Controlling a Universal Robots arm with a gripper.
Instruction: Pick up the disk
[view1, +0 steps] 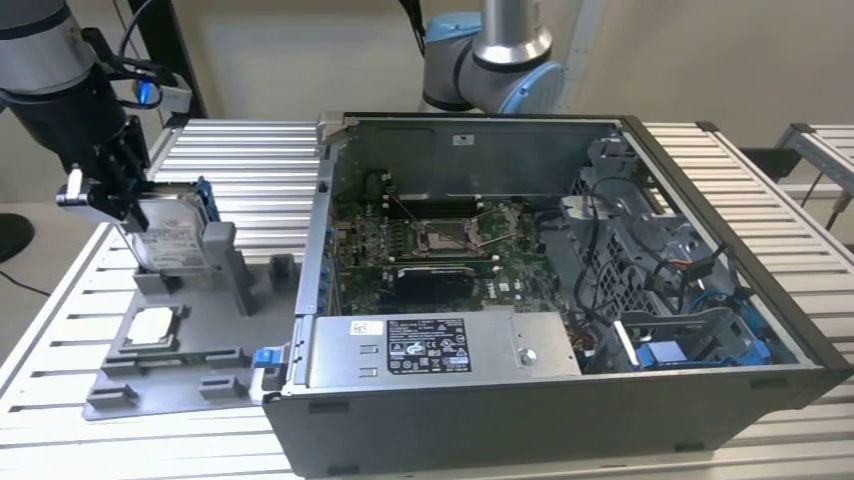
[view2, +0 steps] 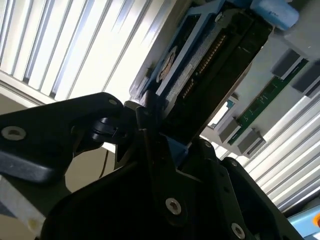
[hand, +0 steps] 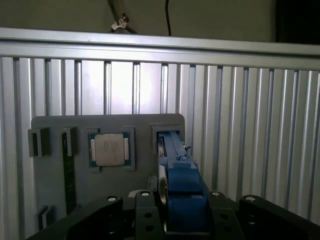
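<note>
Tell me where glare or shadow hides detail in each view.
Second wrist view: table slats glare white; the gripper on the disk is near-black. First wrist view: slats wash out near the chip. Exterior view: even light, computer case interior shaded.

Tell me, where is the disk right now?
At the exterior view's left, the disk stands on edge in the grey holder tray beside the open computer case, its top gripped by the gripper.

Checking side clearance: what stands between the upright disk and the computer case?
In the exterior view, a grey holder post and a small grey block stand between the disk and the computer case, on the grey tray.
</note>
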